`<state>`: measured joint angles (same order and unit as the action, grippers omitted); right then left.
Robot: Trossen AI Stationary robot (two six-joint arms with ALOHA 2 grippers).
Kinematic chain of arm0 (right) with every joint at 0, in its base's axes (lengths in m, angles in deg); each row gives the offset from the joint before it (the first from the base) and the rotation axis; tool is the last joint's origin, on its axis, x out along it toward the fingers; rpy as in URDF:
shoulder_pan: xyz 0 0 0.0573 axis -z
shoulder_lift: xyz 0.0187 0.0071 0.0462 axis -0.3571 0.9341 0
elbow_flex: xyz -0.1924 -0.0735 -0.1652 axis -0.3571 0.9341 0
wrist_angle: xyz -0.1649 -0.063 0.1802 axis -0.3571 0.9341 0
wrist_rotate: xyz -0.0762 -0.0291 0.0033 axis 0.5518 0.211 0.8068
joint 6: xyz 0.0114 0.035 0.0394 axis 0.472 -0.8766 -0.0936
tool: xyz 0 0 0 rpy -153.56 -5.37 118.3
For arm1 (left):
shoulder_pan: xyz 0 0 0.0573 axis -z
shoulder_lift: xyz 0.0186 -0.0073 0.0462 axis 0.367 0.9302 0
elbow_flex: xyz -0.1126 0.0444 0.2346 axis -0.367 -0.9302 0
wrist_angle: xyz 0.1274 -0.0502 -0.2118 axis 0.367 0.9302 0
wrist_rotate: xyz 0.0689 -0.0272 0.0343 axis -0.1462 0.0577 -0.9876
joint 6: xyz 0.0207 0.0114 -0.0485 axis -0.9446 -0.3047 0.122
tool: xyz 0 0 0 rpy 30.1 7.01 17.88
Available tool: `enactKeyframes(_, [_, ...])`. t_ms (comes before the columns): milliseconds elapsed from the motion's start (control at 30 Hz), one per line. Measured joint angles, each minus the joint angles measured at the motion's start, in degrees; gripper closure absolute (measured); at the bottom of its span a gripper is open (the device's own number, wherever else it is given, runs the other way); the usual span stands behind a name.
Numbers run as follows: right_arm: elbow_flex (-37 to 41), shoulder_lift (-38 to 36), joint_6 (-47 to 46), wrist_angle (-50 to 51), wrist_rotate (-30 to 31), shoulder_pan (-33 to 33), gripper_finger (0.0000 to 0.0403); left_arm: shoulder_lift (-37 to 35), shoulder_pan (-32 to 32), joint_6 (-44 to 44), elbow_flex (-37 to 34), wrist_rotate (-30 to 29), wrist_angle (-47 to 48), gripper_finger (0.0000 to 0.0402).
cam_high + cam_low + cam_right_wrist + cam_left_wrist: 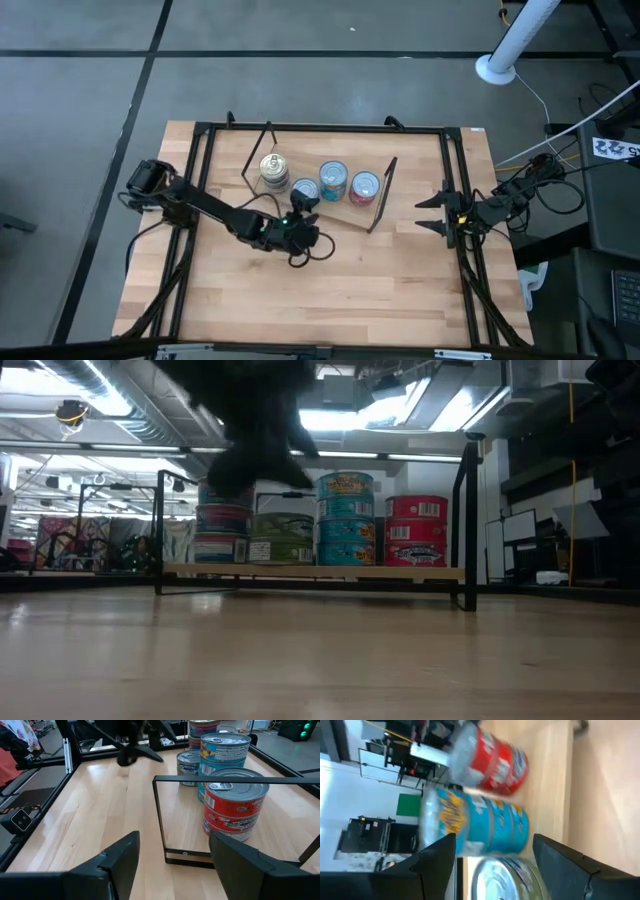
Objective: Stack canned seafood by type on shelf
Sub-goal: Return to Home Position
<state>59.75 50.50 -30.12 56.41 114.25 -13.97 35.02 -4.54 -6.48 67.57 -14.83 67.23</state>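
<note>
The shelf carries four stacks of canned seafood, standing on their bases. From left to right in the low view they are a blue-labelled stack, a low green-labelled stack with a silver lid, a teal stack and a red stack. My left gripper hovers open at the near side of the silver-lidded stack, its fingers apart on either side above that lid, touching nothing. My right gripper waits open at the table's right edge, facing the shelf's end.
The shelf's black wire leg frame stands between my right gripper and the red stack. The black frame rails run along the tabletop's sides. Bare wood lies on the near side of the shelf.
</note>
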Motion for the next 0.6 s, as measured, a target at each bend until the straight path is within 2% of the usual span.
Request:
enactKeyframes(167, [0.0, 0.0, 0.0, 0.3, 0.0, 0.0, 0.0164, -7.9, 1.7, 3.9, 0.4, 0.1, 0.7, 0.0139])
enactKeyframes(267, [0.0, 0.0, 0.0, 0.3, 0.0, 0.0, 0.0164, -15.1, 2.1, 8.0, 0.4, 1.4, 5.5, 0.0139])
enactKeyframes(500, [0.0, 0.0, 0.0, 1.3, -0.4, 0.0, 0.0164, -35.4, 2.1, 24.9, 0.4, 3.0, 29.3, 0.0139])
enactKeyframes(600, [0.0, 0.0, 0.0, 1.3, -0.4, 0.0, 0.0164, -43.3, 2.0, 26.9, 0.4, 3.0, 37.9, 0.0139])
